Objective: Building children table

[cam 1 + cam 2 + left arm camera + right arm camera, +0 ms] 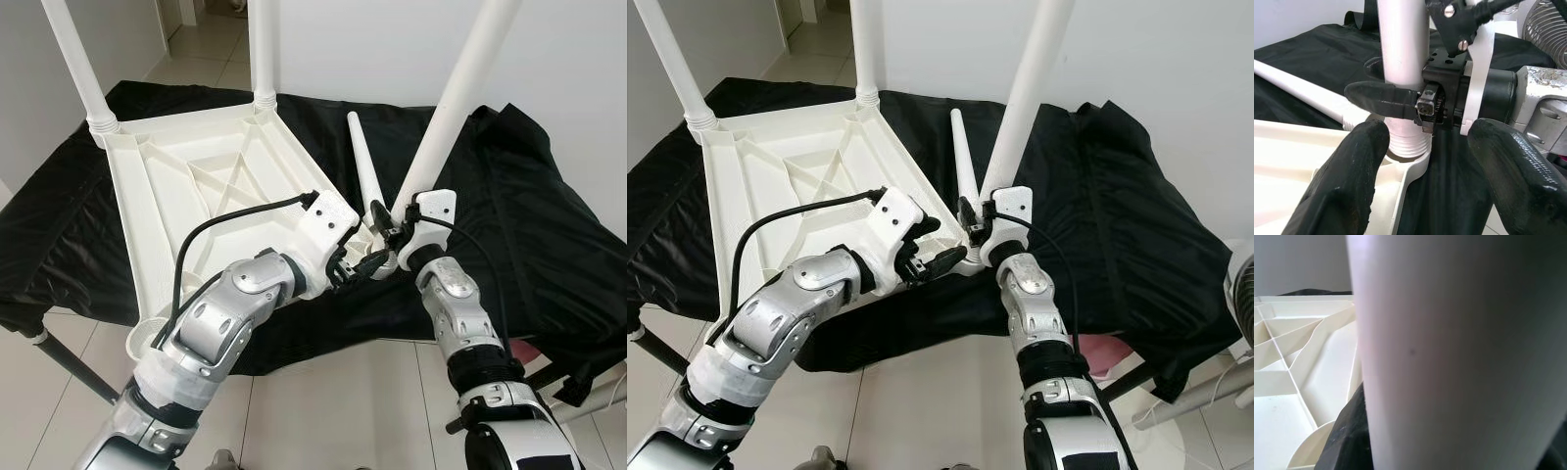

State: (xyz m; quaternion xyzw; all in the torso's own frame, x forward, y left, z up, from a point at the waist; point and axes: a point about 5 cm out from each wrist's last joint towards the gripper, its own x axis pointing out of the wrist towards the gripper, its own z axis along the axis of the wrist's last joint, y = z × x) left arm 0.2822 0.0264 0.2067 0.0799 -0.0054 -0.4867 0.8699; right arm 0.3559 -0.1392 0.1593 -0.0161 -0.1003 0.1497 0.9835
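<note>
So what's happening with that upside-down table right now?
Right gripper shut on the third leg at its corner socket. Left gripper open beside it. Fourth leg loose on the black cloth.

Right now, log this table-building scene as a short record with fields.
Work surface: black cloth spread over a stand
Tabletop: white, upside down, ribbed underside up
Legs fitted: two at the far corners, upright
Leg in progress: third leg at the near right corner socket, leaning
Spare leg: lying on the cloth
Right gripper: shut on the third leg just above its threaded base
Left gripper: open, by the same corner, holding nothing
</note>
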